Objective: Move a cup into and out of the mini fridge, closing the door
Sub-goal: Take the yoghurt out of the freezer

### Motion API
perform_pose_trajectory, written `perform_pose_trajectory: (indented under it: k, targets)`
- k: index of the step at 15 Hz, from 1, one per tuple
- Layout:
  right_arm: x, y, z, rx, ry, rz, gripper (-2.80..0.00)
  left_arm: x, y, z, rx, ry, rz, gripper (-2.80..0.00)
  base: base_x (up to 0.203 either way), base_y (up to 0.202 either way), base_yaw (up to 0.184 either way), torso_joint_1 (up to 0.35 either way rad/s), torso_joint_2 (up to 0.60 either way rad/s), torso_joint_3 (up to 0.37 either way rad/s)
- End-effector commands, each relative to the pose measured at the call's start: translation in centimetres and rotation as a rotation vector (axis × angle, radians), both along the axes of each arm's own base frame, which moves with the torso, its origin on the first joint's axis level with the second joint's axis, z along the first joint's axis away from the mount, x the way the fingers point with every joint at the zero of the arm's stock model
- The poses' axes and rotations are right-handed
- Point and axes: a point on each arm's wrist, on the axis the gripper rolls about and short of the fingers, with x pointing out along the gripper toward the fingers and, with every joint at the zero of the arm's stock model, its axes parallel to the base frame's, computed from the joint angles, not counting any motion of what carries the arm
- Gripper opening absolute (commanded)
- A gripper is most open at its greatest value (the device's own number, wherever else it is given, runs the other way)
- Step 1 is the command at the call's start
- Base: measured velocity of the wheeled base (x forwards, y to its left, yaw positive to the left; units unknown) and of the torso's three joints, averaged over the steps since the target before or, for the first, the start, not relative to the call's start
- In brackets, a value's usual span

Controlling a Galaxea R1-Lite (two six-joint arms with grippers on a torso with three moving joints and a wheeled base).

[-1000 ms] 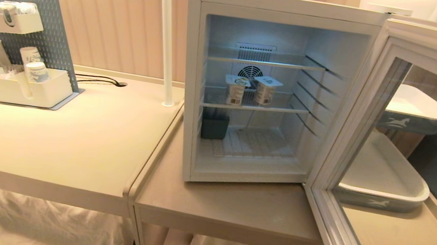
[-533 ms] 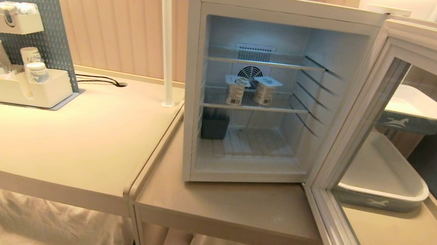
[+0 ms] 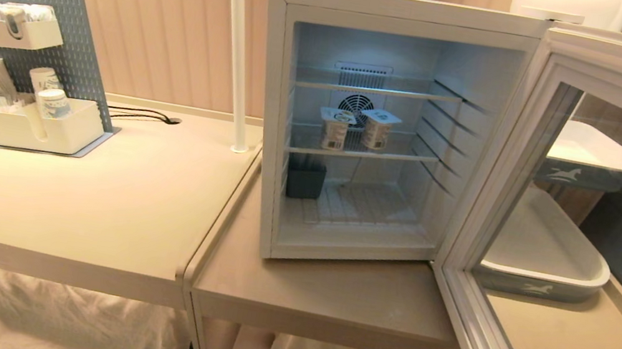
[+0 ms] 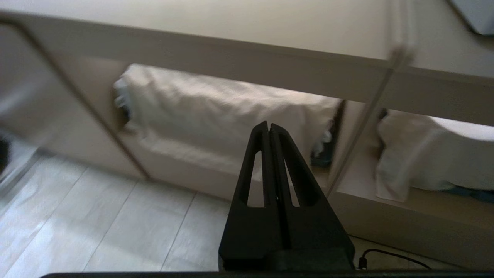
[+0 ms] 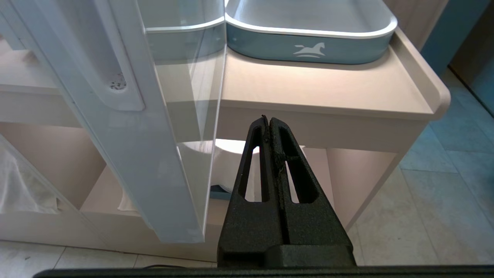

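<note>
Boxy white mini fridge [image 3: 381,129] on the matte counter [image 3: 329,291], glass-paned door [image 3: 579,232] swung wide; two foil-lidded cups [image 3: 357,126] on its glass shelf. Both black wedge-shaped jaws pressed together, empty: right gripper [image 5: 269,122] just beside the door's edge, left gripper [image 4: 269,127] below the counter.

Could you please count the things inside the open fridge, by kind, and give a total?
White cups with foil lids, middle shelf: 2
Dark bin, bottom left: 1
Total: 3
</note>
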Motion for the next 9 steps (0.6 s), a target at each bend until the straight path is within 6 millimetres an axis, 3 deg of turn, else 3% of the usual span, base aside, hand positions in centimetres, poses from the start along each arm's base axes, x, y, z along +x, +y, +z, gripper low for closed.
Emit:
perform_pose_trajectory:
  k: [1,3,6,9]
  targets:
    - [0.0,0.0,0.0,0.000,0.001,-0.003,-2.80,2.1,-0.3,-2.3,0.019,-0.199,-0.156,-2.80,0.000,0.000,0.000,0.000,0.00,0.000]
    - [0.0,0.0,0.0,0.003,0.002,-0.002,-2.80,2.7,-0.5,-2.8,0.040,-0.268,-0.235,-2.80,0.000,0.000,0.000,0.000,0.00,0.000]
    - [0.0,0.0,0.0,0.002,0.001,0.000,-2.80,2.7,-0.6,-3.3,0.019,-0.211,-0.298,-2.80,0.000,0.000,0.000,0.000,0.00,0.000]
    - [0.0,0.0,0.0,0.002,0.004,0.000,-2.80,2.7,-0.6,-3.3,0.020,-0.212,-0.296,-2.80,-0.174,0.000,-0.003,0.002,0.00,0.000]
